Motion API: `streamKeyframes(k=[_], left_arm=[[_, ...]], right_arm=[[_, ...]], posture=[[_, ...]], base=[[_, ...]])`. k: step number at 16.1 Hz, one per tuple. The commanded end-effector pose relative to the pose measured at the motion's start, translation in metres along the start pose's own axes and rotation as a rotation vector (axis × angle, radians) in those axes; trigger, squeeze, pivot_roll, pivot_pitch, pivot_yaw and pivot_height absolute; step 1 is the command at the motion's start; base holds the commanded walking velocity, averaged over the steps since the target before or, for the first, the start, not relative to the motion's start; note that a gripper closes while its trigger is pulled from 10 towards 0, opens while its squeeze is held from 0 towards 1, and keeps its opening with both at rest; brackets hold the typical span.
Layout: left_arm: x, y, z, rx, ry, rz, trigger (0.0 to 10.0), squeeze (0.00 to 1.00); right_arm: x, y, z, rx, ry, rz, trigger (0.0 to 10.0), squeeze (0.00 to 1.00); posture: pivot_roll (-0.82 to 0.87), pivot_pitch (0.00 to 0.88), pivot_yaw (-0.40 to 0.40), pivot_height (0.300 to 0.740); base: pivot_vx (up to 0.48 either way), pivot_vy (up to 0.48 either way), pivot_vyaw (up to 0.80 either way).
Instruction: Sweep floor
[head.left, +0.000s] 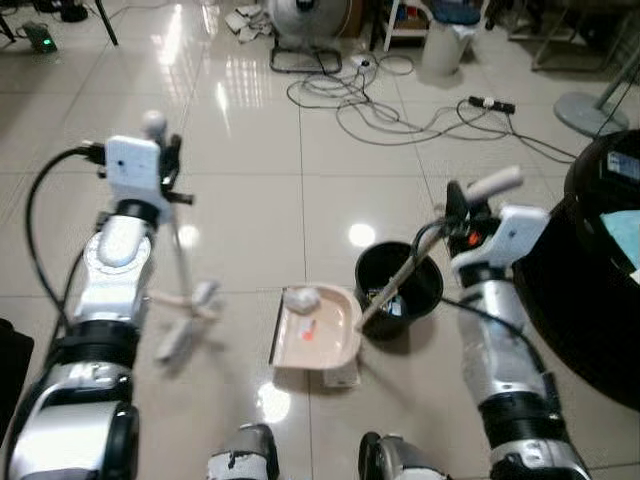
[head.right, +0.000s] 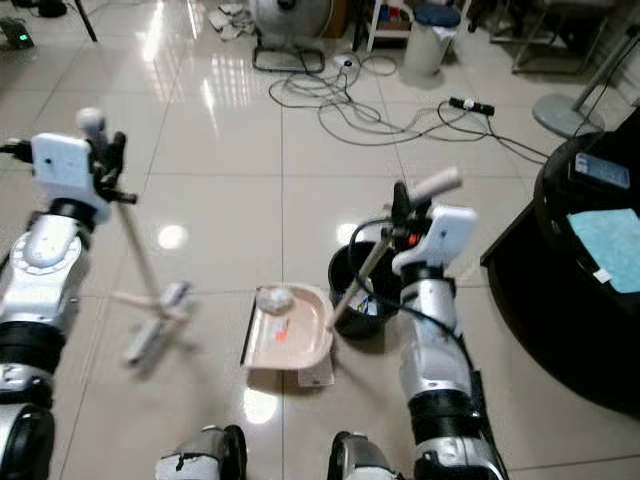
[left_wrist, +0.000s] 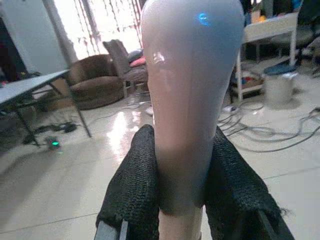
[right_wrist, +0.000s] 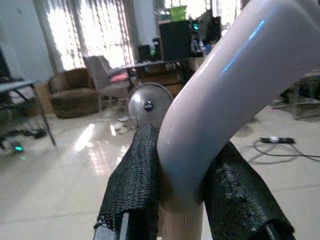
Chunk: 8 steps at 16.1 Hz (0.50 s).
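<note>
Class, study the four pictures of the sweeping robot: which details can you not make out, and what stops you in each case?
- Broom head: motion-blurred in both eye views, so its bristles are unreadable.
- Black bin: its contents are too dark to tell.
- White lump on the dustpan: too small to identify.
- Dustpan handle: cut off by the right wrist view's edge.
- Dark table: cut off at the right edge.

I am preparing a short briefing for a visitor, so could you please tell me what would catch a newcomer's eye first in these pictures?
The beige dustpan a little above the glossy tile floor, with a crumpled white wad in it, sits just left of a black bin. The right end effector grips the dustpan's long handle, while the left end effector holds a blurred broom. Tangled cables sprawl farther back.
</note>
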<state>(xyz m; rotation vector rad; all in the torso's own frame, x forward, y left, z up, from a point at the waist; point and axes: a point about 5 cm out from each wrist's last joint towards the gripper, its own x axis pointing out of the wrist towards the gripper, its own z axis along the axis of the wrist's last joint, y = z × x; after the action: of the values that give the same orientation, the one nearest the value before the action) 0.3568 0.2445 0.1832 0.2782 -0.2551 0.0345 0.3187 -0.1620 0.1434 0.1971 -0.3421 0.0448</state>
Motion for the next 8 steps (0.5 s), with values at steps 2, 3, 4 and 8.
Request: streamKeyframes(k=[2,3,4,8], left_arm=[[-0.010,0.000,-0.005,0.019,0.009,-0.007,10.0,0.00],[-0.013,-0.001,-0.008,0.017,0.012,-0.009,10.0,0.00],[-0.017,-0.008,-0.009,0.009,0.009,-0.031,10.0,0.00],[-0.031,-0.052,-0.003,-0.057,0.019,-0.217,10.0,0.00]], right_arm=[[0.009,0.000,0.033,0.036,-0.063,0.012,10.0,0.00],[0.011,-0.001,0.044,0.044,-0.079,0.010,10.0,0.00],[0.015,-0.005,0.062,0.050,-0.102,-0.005,10.0,0.00],[0.019,-0.024,0.114,0.036,-0.162,-0.071,10.0,0.00]], posture=[[-0.02,0.069,-0.015,0.740],[-0.02,0.068,-0.012,0.740],[-0.03,0.066,-0.010,0.740],[-0.03,0.066,-0.002,0.740]], base=[[0.000,0.000,0.00],[0.000,0.000,0.00],[0.000,0.000,0.00],[0.000,0.000,0.00]])
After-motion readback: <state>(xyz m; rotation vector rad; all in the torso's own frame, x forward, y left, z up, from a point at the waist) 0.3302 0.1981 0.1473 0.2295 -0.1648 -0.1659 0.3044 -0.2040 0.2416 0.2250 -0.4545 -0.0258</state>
